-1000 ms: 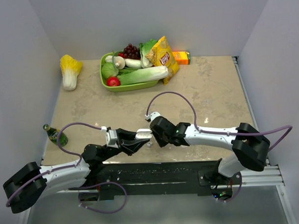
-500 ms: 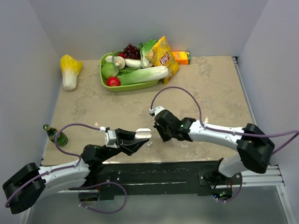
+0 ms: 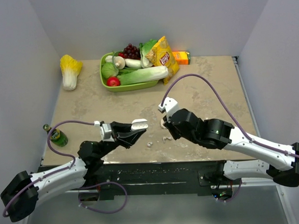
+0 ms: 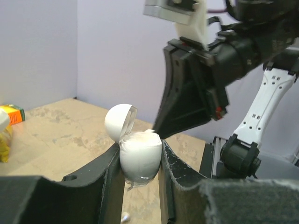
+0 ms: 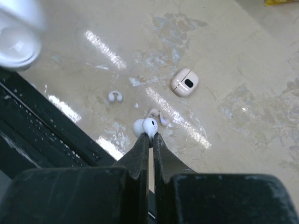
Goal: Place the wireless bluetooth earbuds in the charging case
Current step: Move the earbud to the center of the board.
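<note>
White pebble-shaped plastic charging case (image 4: 140,149), lid open, upright in my left tool (image 4: 139,161). One tiny white plastic earbud (image 5: 149,126) pinched in my right tool (image 5: 150,137); a second earbud (image 5: 114,96) lies on the bench (image 5: 233,116).

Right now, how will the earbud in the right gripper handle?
The earbud looks glossy and rounded, pinched by the right gripper only at its tips, so it may slip or twist. Tiny, so probably very light; dropped, it would likely roll on the shiny table.
</note>
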